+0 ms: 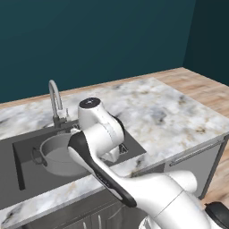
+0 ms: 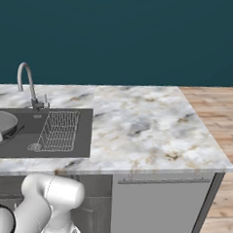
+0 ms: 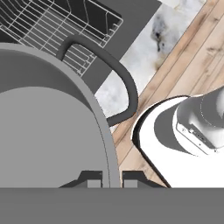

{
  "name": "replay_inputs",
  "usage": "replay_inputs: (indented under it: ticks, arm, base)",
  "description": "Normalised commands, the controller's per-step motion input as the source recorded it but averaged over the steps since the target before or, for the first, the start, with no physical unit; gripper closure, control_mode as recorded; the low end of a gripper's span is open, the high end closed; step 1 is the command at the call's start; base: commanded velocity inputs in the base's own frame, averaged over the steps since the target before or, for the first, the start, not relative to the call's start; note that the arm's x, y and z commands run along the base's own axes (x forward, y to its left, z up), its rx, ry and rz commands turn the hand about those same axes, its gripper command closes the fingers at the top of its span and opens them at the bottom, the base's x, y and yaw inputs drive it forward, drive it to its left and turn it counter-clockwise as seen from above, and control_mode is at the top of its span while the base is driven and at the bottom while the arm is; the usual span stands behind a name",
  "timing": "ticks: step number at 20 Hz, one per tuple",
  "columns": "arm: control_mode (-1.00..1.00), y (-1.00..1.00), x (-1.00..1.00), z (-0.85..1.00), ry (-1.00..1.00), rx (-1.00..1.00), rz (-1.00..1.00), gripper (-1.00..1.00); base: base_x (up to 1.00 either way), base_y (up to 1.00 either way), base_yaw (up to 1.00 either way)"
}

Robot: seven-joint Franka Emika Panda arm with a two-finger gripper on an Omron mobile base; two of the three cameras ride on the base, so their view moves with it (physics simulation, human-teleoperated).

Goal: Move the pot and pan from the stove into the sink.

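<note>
Grey metal pot pinched at rim by gripper, jaws closed either side of wall, one tip inside, one outside. Hangs over dark sink, rack just beside, dark loop handle beyond tips. Likely next: lower, release.

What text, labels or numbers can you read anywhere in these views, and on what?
None: no readable text in any view.
The pot, the gripper shut on its wall, the sink, its rack and the tap carry no lettering.
The counter shows only marble veining.
The panel below the counter is plain grey.
</note>
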Motion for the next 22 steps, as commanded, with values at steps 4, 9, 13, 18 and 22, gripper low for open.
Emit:
replay_inputs:
  ticks: [4,9,13,18,22]
  arm:
    - [-1.00,0.13,0.47,-0.17,-0.05,0.00,-0.01,1.00]
    - [-1.00,0.10,0.49,-0.19,-0.03,0.00,-0.03,1.00]
    - [-1.00,0.19,0.41,-0.22,-0.02,0.00,-0.03,1.00]
    - [-1.00,0.26,0.40,-0.22,-0.02,-0.01,-0.03,1.00]
    - [-1.00,0.25,0.39,-0.23,-0.02,-0.03,-0.03,1.00]
  base:
    - [0.00,0.00,0.00]
    - [0.00,0.00,0.00]
    - [0.00,0.00,0.00]
    - [0.00,0.00,0.00]
    - [0.00,0.00,0.00]
